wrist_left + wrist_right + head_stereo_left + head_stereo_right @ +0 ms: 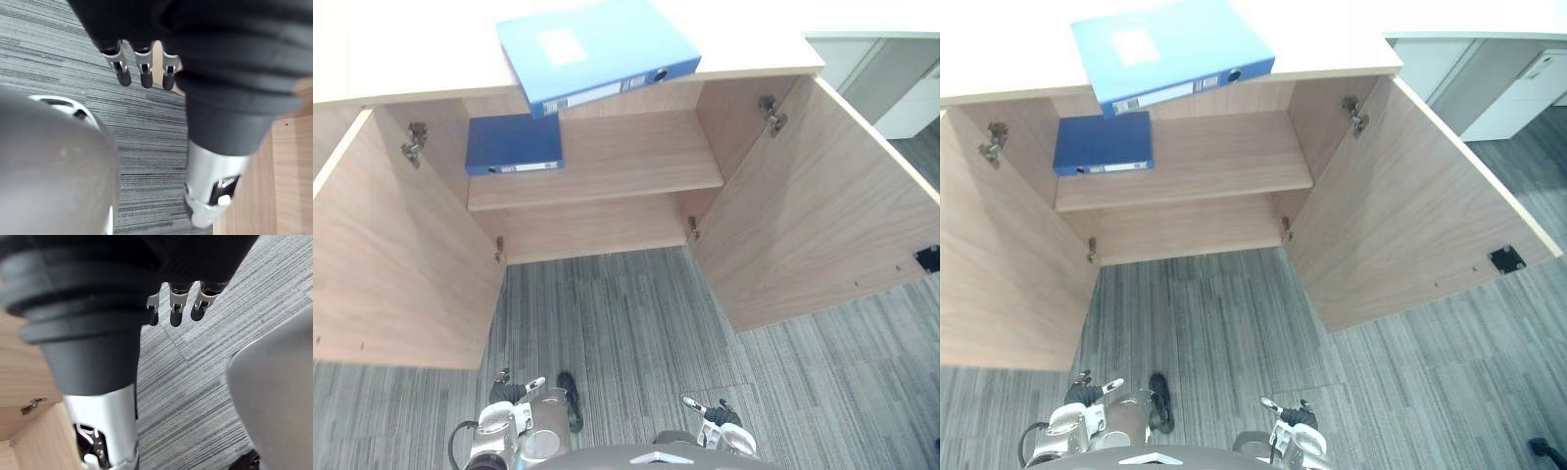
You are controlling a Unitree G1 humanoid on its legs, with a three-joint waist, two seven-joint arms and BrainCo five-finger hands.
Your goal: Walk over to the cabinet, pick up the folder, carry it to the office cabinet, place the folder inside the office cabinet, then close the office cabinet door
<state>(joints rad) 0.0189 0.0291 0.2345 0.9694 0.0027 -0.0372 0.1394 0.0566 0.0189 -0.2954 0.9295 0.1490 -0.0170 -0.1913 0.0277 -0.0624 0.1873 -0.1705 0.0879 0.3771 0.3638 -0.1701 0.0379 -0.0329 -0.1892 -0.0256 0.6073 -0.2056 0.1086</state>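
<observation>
Though far from hands (143, 64) (176, 303), folder (597, 47) atop cabinet (411, 59)

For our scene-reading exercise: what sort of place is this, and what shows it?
Probably an office: a wooden cabinet with doors open, a light-blue folder on top, a dark-blue folder on its shelf, grey carpet.

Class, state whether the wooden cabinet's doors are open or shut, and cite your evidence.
Open: the left door and right door swing outward, exposing the shelf with a dark blue folder lying on it.
</observation>
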